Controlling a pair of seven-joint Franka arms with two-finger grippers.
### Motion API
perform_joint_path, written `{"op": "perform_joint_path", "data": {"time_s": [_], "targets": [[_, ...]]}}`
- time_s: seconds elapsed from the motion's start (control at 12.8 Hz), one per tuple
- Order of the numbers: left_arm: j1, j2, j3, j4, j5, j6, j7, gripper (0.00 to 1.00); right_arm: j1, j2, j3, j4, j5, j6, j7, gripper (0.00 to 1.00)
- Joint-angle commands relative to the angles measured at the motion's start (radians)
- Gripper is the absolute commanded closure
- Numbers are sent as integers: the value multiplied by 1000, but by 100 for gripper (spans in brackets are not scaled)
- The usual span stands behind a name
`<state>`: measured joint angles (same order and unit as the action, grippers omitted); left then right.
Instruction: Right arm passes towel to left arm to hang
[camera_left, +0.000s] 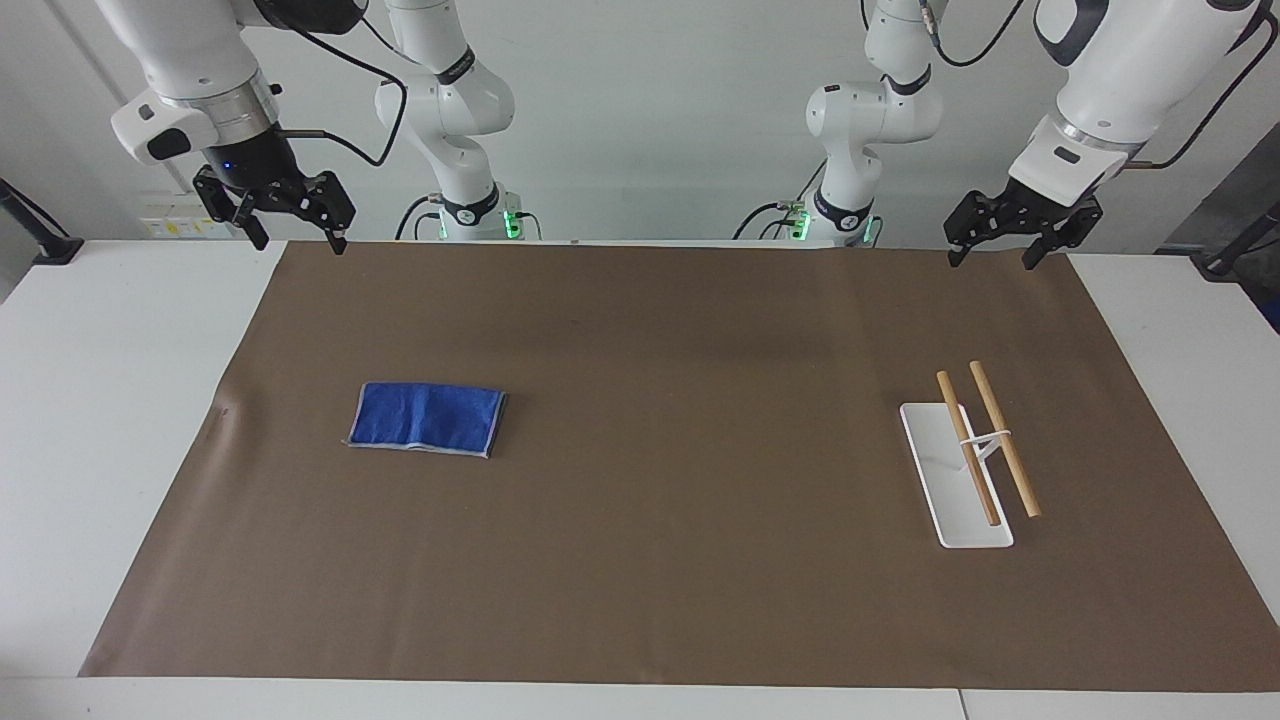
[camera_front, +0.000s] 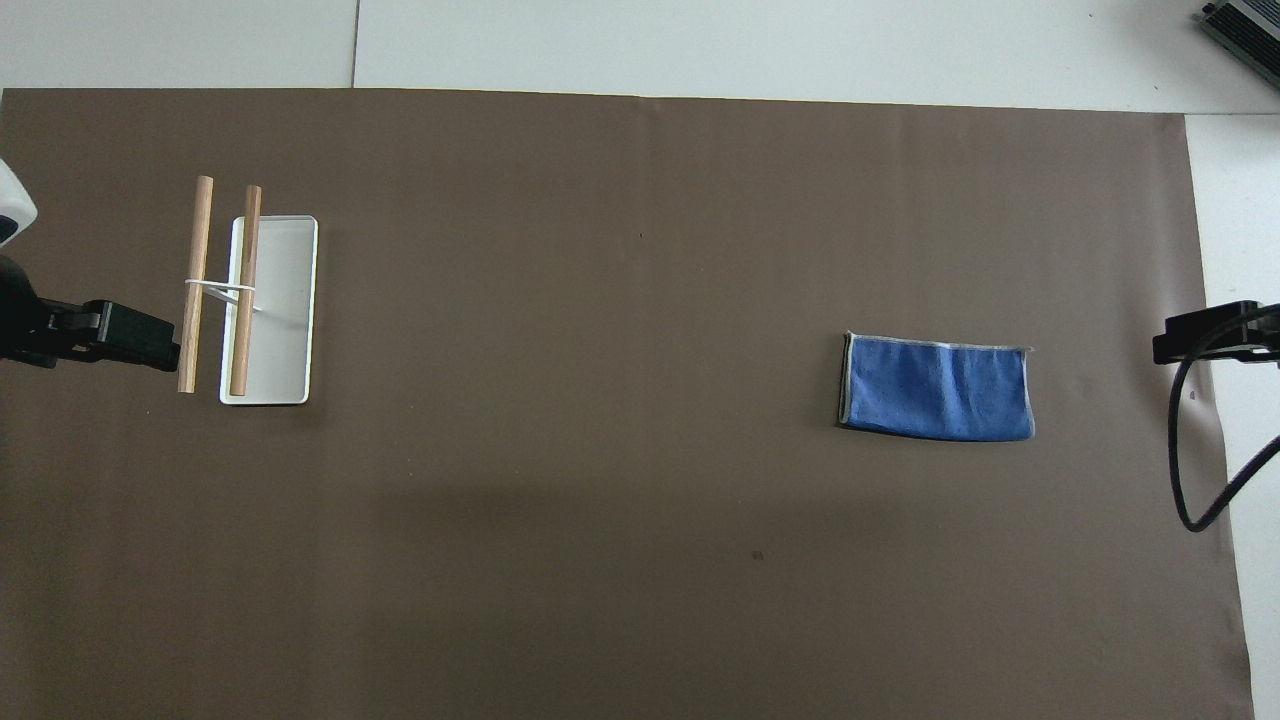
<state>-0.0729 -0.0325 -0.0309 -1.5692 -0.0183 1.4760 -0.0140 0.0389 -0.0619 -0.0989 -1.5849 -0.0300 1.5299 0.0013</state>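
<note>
The blue folded towel (camera_left: 427, 419) lies flat on the brown mat toward the right arm's end of the table; it also shows in the overhead view (camera_front: 938, 388). My right gripper (camera_left: 296, 241) is open and empty, raised over the mat's edge at the right arm's end. My left gripper (camera_left: 992, 257) is open and empty, raised over the mat's edge at the left arm's end. The towel rack (camera_left: 975, 440) has two wooden rods on a white base and stands toward the left arm's end, shown in the overhead view (camera_front: 230, 290) too. In the overhead view only the left gripper's tip (camera_front: 150, 342) and the right gripper's tip (camera_front: 1190, 340) show.
A brown mat (camera_left: 660, 480) covers most of the white table (camera_left: 90, 400). The rack's white base tray (camera_front: 285, 310) lies beside the rods. A black cable (camera_front: 1205, 470) hangs from the right arm.
</note>
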Motion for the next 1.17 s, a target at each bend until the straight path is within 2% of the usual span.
{"op": "perform_joint_path", "data": {"time_s": [0.0, 1.09], "targets": [[-2, -30, 5, -32, 12, -5, 6, 0, 1, -30, 7, -41, -24, 22, -6, 0], [-2, -30, 5, -32, 12, -5, 6, 0, -4, -58, -2, -50, -8, 4, -7, 0]]}}
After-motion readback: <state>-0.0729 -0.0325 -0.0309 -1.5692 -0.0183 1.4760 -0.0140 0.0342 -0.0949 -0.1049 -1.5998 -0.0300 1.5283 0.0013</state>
